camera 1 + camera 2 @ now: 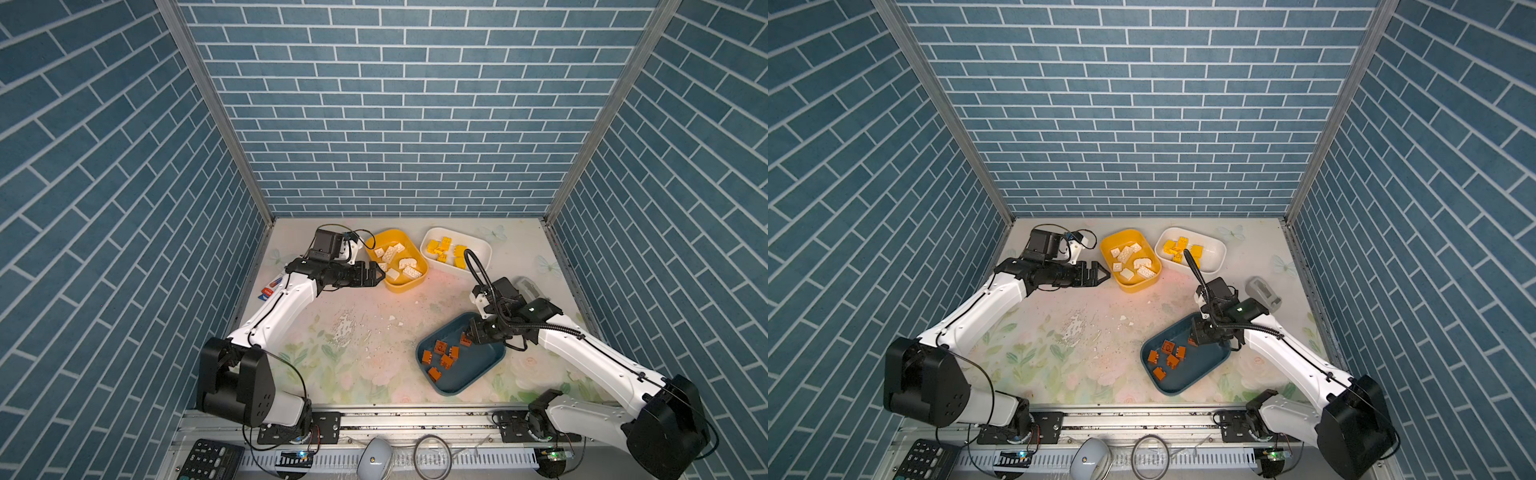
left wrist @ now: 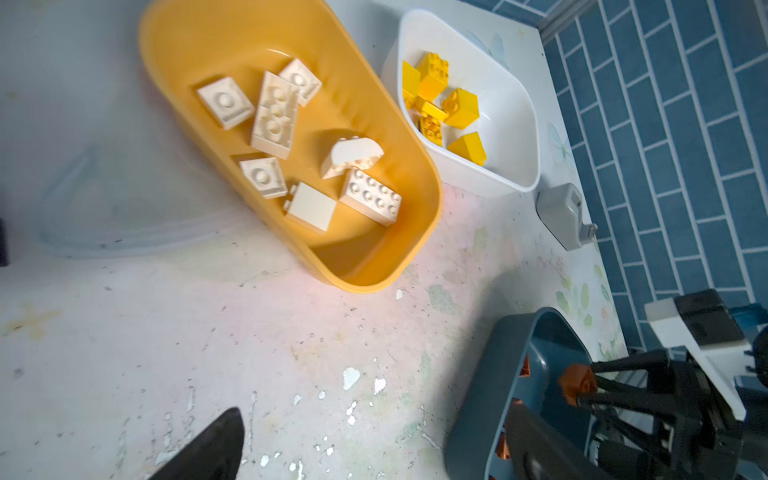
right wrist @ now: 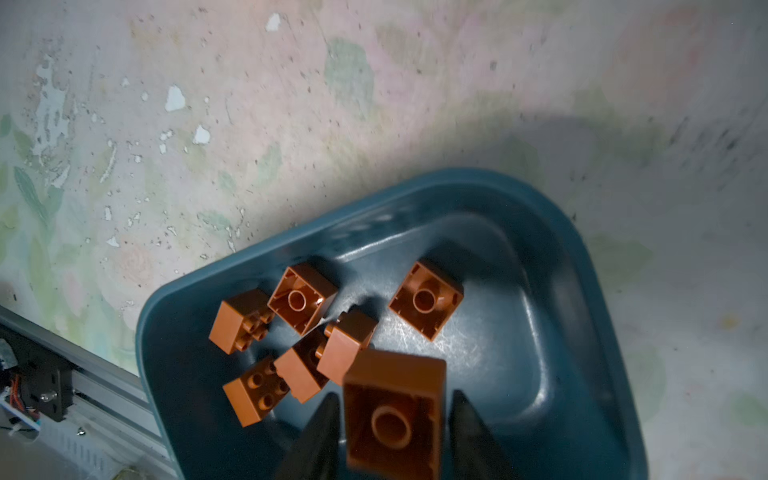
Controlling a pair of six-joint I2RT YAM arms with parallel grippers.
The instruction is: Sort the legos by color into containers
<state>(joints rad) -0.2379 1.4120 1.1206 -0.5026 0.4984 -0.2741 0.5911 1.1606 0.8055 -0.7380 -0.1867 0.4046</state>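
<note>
The right gripper (image 3: pixel 395 394) flanked a brown brick (image 3: pixel 394 419) directly above the teal tub (image 3: pixel 540 332); whether it gripped could not be told.

Glossy plastic teal tub (image 3: pixel 540 257); worn, flaking tabletop (image 3: pixel 291 104).

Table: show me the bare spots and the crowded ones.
Bare: the middle of the table, between yellow tub, teal tub and left gripper; also the near edge left of the teal tub. Crowded: the far end, yellow tub beside white tub, and the right, where the right gripper holds a brown brick over the teal tub.
</note>
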